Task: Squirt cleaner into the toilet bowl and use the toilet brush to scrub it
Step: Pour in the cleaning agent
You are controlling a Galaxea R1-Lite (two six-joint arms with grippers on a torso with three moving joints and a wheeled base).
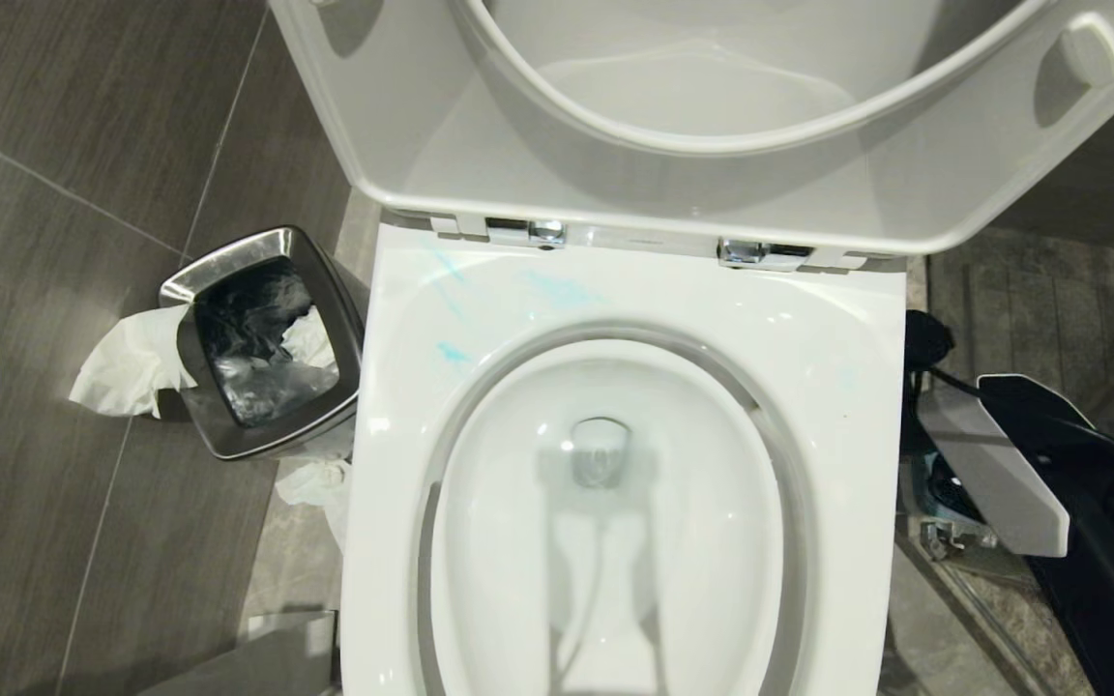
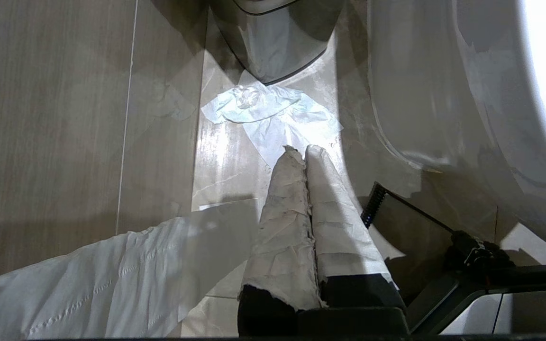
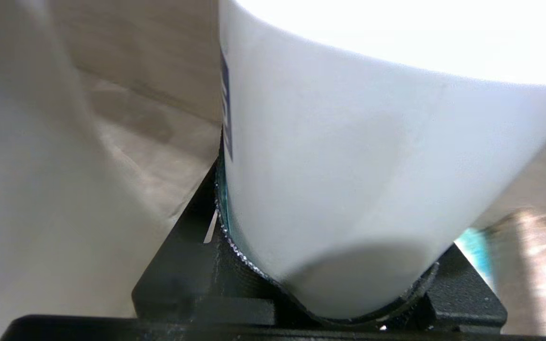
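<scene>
Your right tool (image 1: 929,348), low against the toilet bowl's (image 1: 808,348) right flank, clasps a white container (image 3: 349,189), so the bowl opening lies up and leftward; left tool (image 2: 306,150) hangs clenched left of the bowl.

From my seat the toilet bowl (image 1: 605,541) lies open from above, its raised lid (image 1: 712,116) walling off the back. On the left, a steel bin (image 1: 262,343) with tissue (image 1: 127,362) on the floor narrows the gap beside the porcelain. My right tool (image 3: 330,293) crowds the right side, clamped round a white bottle (image 3: 358,180).
</scene>
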